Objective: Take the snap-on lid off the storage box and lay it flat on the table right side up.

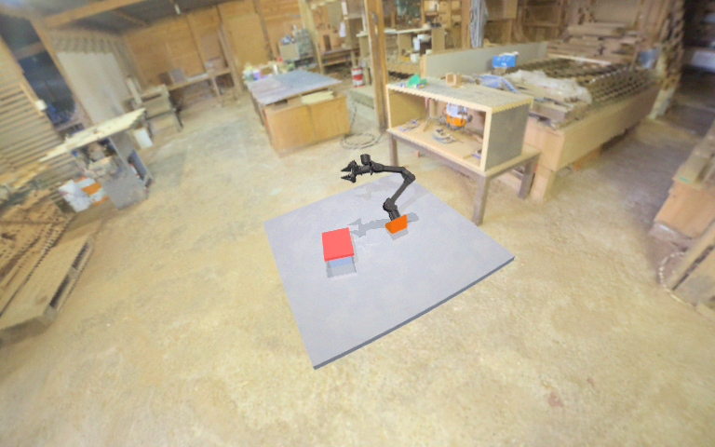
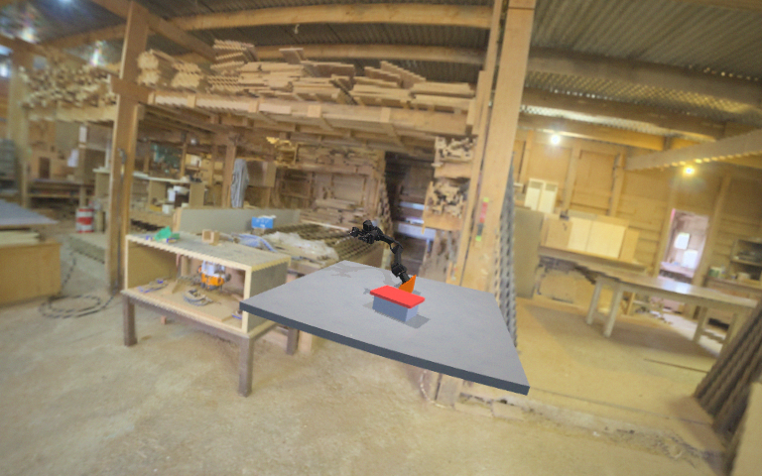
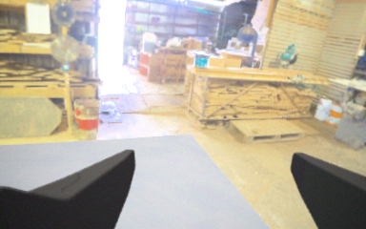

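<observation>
A blue-grey storage box stands on the grey table, which also shows in the wrist view. The red lid lies level on top of the box and covers it. My gripper is open and empty. It is held high above the table, well above the lid and off to one side of it, pointing outward. Neither the box nor the lid shows in the wrist view.
The orange arm base stands on the table close to the box. The table's edges drop to the workshop floor. A wooden workbench stands beyond the table.
</observation>
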You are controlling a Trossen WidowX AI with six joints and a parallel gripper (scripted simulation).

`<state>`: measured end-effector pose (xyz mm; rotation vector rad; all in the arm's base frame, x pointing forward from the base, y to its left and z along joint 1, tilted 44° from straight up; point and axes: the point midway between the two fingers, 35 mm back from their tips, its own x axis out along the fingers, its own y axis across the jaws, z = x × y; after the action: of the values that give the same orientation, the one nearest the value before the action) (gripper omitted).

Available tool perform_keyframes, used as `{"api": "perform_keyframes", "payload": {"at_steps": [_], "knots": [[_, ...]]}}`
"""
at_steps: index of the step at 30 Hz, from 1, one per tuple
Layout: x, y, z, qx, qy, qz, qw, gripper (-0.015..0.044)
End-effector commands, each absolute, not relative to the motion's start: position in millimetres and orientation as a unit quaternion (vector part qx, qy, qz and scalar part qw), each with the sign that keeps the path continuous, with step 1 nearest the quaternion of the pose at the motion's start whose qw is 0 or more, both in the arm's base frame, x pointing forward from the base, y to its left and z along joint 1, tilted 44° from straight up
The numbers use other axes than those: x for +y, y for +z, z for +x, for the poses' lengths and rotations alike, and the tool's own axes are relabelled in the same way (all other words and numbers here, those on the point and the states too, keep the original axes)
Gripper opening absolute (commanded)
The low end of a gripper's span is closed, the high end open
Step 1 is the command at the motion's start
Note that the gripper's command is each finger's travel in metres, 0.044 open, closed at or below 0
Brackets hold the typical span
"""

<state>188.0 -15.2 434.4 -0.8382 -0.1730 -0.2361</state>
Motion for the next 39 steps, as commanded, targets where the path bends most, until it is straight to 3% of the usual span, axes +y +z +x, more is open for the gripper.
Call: {"api": "perform_keyframes", "payload": {"at_steps": [1,7,20,31,39], "knots": [[-14,433,190,-0.081,-0.111,-0.402,0.905,0.0374],[9,388,241,0.010,-0.055,-0.255,0.965,0.0235],[85,266,309,0.207,-0.104,0.078,0.970,0.0235],[133,194,312,0.234,-0.206,0.209,0.927,0.0235],[169,140,299,0.188,-0.276,0.291,0.897,0.0235]]}}
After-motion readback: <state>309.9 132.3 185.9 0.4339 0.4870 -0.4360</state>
